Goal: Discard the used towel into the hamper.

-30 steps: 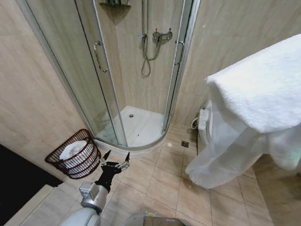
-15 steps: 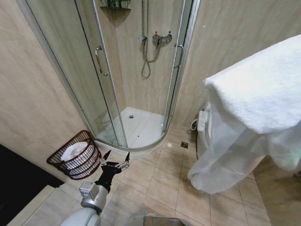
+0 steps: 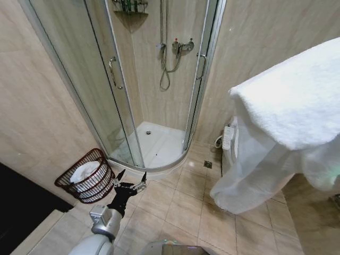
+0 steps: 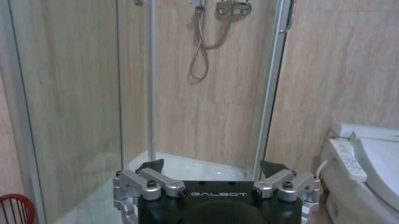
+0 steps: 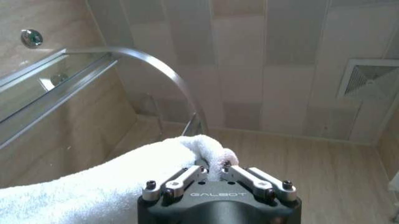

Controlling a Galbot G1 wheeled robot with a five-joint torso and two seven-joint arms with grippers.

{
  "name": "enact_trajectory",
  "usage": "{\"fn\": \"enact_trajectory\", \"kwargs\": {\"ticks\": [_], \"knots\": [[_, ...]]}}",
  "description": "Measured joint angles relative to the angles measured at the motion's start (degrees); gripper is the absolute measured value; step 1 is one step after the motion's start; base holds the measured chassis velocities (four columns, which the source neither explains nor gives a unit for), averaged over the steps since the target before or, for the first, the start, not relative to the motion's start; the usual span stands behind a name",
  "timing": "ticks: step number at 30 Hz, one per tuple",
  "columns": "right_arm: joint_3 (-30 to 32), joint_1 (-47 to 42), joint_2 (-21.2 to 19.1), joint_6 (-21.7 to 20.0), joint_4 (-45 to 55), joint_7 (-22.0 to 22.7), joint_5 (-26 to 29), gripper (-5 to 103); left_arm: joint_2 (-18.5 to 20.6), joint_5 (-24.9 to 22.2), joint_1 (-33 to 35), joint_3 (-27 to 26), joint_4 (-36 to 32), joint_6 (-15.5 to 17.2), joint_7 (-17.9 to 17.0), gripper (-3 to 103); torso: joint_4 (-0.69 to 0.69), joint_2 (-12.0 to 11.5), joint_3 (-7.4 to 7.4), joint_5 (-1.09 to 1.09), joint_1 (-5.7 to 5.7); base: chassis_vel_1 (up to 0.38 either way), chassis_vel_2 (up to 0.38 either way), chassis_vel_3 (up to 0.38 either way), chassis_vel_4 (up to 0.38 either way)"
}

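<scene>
Towel pinched in right claw, held high at right; hamper sits low far left, just beside spread, empty left claw.

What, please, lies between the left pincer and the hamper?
In the head view, only bare floor tile separates the open left pincer from the hamper.

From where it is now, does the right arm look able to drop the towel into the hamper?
Probably not yet. The right tool holds the towel high on the right, while the hamper sits on the floor far left, beyond the left tool.
</scene>
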Motion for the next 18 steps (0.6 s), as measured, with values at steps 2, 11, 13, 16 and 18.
{"fn": "enact_trajectory", "kwargs": {"ticks": [2, 11, 13, 16, 18], "knots": [[-0.3, 0.1, 0.1, 0.1, 0.0, -0.1, -0.3, 7, 0.0, 0.0, 0.0, 0.0, 0.0, 0.0, 0.0, 100, 0.0, 0.8, 0.45, 0.0, 0.33, 0.0, 0.0, 0.0, 0.0], [-0.4, 0.7, -1.4, -0.1, 0.0, 0.0, -0.3, 7, 0.0, 0.0, 0.0, 0.0, 0.0, 0.0, 0.0, 100, 0.0, 3.3, 1.88, 0.0, 1.45, 0.0, 0.0, 0.0, 0.0], [-0.4, 0.8, -1.5, -0.1, 0.0, 0.0, -0.3, 7, 0.0, 0.0, 0.0, 0.0, 0.0, 0.0, 0.0, 100, 0.0, 3.7, 2.06, 0.0, 1.6, 0.0, 0.0, 0.0, 0.0], [-0.4, 0.8, -1.7, -0.1, 0.0, 0.0, -0.3, 7, 0.0, 0.0, 0.0, 0.0, 0.0, 0.0, 0.0, 100, 0.0, 4.4, 2.47, 0.0, 1.91, 0.0, 0.0, 0.0, 0.0], [-0.2, 0.8, -2.2, -0.1, 0.0, 0.1, -0.3, 7, 0.0, 0.0, 0.0, 0.0, 0.0, 0.0, 0.0, 100, 0.0, 5.1, 2.86, 0.0, 2.21, 0.0, 0.0, 0.0, 0.0]]}}
